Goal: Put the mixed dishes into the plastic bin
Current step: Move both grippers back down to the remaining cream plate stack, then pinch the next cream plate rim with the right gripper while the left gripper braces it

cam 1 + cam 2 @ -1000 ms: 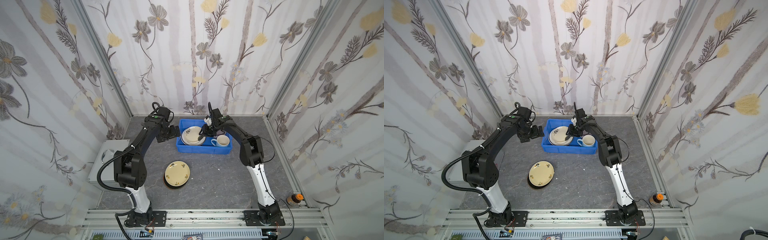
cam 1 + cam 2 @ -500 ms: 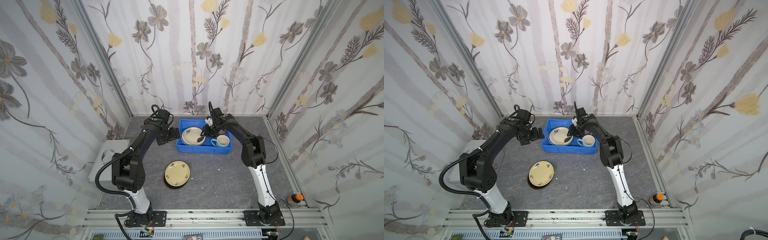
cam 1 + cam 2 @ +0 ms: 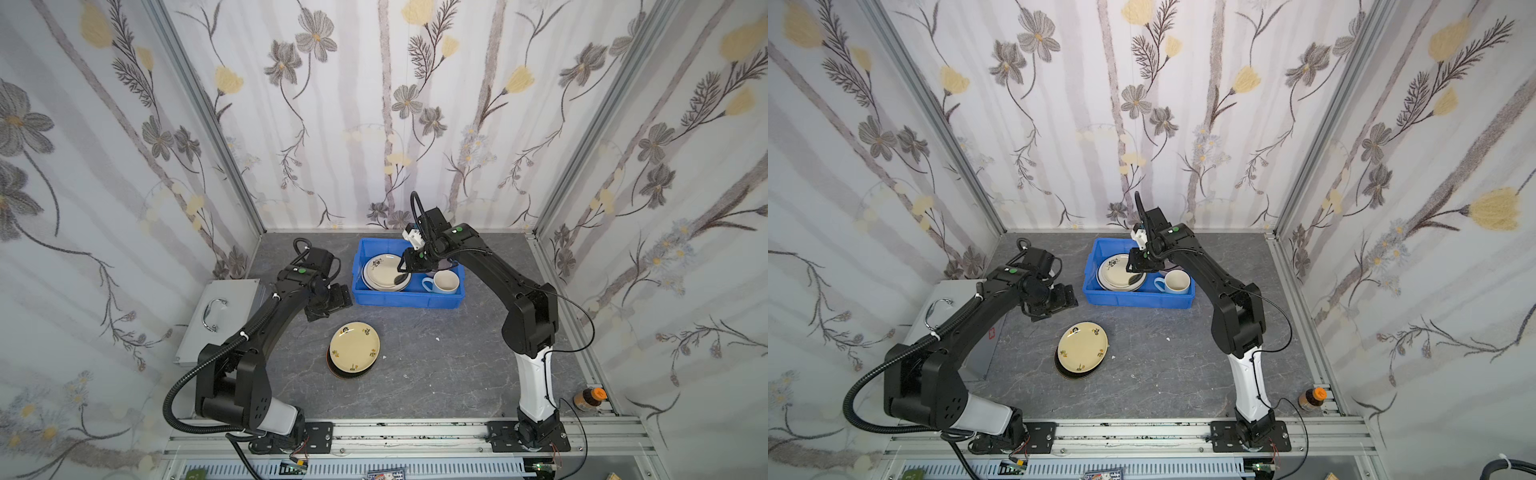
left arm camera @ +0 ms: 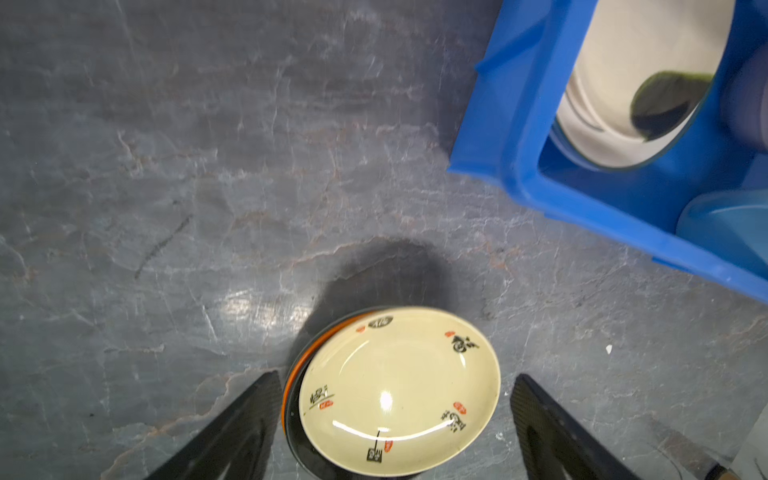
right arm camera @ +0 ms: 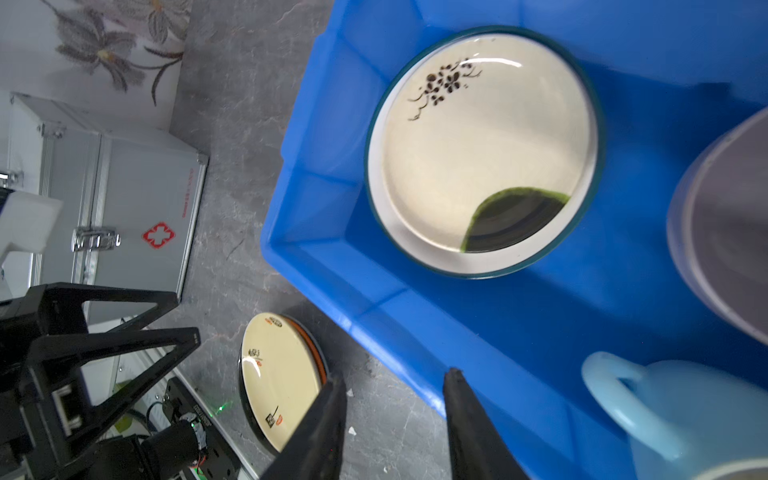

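Note:
The blue plastic bin (image 3: 405, 300) (image 5: 374, 299) stands at the back of the table. In it a cream plate with a dark flower (image 3: 383, 271) (image 5: 486, 141) lies on a white dark-rimmed plate, beside a pale-blue mug (image 3: 444, 282) (image 5: 698, 419) and a lilac bowl (image 5: 731, 224). A cream plate (image 3: 354, 347) (image 4: 399, 390) tops an orange and a black plate on the table in front. My left gripper (image 3: 328, 300) (image 4: 395, 376) hovers open left of the bin, above and behind that stack. My right gripper (image 3: 409, 266) (image 5: 395, 374) hangs open and empty over the bin.
A silver metal case with a handle (image 3: 220, 316) lies at the left wall. A small bottle with an orange cap (image 3: 590, 399) stands at the front right corner. Flowered walls close in three sides.
My left gripper has drawn back from the bin's left end toward the front, nearer the stack. The right gripper has stayed over the bin, its jaws a little narrower.

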### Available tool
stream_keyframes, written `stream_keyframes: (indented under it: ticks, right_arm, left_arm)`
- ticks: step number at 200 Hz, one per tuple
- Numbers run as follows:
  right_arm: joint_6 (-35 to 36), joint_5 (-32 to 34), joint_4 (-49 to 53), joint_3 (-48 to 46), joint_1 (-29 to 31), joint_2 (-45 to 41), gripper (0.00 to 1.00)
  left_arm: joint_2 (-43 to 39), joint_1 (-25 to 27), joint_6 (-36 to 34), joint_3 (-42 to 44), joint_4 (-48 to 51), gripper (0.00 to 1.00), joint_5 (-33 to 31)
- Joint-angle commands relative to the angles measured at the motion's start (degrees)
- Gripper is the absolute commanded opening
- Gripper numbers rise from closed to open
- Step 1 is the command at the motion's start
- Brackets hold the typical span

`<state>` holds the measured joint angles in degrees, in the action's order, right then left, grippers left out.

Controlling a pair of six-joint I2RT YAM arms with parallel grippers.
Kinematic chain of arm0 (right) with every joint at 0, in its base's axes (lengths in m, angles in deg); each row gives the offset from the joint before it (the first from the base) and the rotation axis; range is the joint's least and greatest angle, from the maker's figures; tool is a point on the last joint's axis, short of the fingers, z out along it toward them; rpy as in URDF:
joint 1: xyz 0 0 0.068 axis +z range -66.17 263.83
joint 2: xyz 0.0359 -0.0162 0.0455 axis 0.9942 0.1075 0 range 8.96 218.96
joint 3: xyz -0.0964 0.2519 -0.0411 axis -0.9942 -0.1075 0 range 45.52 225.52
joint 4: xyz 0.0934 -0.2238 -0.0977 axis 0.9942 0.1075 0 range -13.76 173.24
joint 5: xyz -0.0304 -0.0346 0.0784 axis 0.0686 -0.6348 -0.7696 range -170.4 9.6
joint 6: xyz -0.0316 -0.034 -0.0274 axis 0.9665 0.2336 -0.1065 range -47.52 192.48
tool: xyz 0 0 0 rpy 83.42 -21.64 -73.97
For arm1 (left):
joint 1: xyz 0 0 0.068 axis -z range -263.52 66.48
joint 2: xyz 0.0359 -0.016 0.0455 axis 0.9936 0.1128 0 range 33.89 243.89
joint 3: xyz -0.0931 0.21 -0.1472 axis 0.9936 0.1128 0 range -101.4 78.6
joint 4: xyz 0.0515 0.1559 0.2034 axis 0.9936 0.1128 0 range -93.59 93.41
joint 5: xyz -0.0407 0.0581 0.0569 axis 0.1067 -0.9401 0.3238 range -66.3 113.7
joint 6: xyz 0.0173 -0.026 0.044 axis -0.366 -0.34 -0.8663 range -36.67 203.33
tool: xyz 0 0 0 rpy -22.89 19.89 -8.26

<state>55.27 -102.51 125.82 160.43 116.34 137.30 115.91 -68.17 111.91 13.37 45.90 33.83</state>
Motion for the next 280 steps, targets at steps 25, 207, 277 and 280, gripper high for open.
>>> stream_keyframes:
  ticks: [25, 207, 277, 280]
  right_arm:
    - [0.85, 1.1, -3.96, -12.25, 6.63, -7.1, 0.38]
    - [-4.41, -3.05, -16.81, -28.15, 12.93, -9.45, 0.36]
    - [-3.55, -5.38, -15.76, -25.0, 13.4, -5.62, 0.36]
    - [-3.44, -5.48, -15.75, -24.88, 13.51, -5.36, 0.36]
  left_arm:
    - [-11.63, 3.37, 8.54, 12.43, -1.33, 0.85, -3.11]
    - [-16.81, 11.5, 18.63, 26.74, -9.69, 0.73, -5.01]
    - [-13.35, 11.37, 17.32, 26.13, -10.81, 0.71, -5.76]
    - [-13.17, 11.36, 17.3, 26.18, -10.94, 0.71, -5.74]
